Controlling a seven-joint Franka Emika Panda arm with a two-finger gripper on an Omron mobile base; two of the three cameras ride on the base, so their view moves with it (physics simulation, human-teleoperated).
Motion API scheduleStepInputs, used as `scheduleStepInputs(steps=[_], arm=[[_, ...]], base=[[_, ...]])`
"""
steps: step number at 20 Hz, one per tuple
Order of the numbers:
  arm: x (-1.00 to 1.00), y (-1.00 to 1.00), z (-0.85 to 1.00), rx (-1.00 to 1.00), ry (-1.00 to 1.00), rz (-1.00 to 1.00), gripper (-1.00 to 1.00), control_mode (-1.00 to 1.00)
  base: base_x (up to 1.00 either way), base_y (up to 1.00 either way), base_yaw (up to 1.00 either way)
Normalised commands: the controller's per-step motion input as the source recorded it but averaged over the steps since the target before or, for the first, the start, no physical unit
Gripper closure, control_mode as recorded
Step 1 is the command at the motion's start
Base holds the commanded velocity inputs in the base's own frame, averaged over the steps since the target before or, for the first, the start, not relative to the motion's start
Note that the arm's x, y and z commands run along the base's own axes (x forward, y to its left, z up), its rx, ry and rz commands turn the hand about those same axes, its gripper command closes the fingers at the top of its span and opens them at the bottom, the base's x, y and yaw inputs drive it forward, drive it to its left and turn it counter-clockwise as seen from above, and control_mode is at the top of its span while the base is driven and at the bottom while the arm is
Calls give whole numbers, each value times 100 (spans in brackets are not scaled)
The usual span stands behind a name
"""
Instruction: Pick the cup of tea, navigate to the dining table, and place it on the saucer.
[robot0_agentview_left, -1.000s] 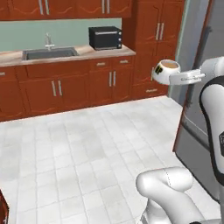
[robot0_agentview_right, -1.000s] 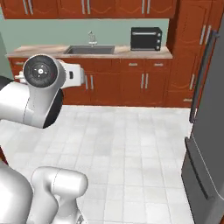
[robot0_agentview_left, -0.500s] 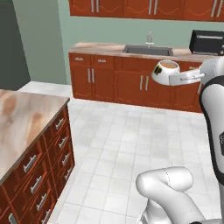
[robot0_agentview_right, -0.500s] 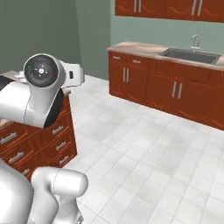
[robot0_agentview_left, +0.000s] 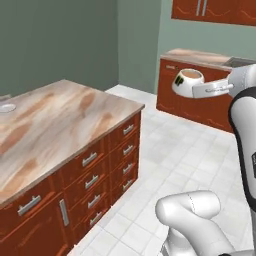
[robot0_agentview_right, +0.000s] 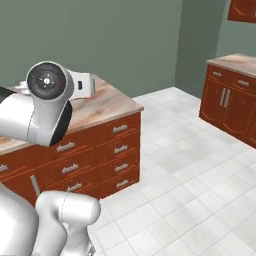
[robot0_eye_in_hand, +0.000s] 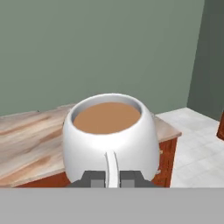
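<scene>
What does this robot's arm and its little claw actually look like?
The arm is glossy white, built of fat rounded segments, with a dark grey disc capping one joint. No loose cables show. The gripper ends in two small blocky dark grey fingertips.

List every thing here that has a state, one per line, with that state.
Round-bellied white cup of tea: upright, full of brown liquid, held off the floor.
Two-finger gripper: shut on the cup's handle.
Small flat white saucer: empty, on the marbled wood-grain dining table.
Red-brown table drawers: closed.

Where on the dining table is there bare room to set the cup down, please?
Nearly all of the dining table top is bare, from its near corner back toward the wall. The saucer lies at its far left edge. The tool holds the cup of tea above the floor.
</scene>
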Motion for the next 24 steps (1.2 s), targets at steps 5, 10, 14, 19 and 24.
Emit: scheduleStepInputs(steps=[5, 10, 14, 19, 24], arm=[[0, 0, 0, 0, 0, 0, 100, 100], [0, 0, 0, 0, 0, 0, 100, 100], [0, 0, 0, 0, 0, 0, 100, 100], [0, 0, 0, 0, 0, 0, 100, 100], [0, 0, 0, 0, 0, 0, 100, 100]], base=[[62, -64, 4], [65, -94, 0], [73, -95, 0], [91, -83, 4], [100, -60, 13]])
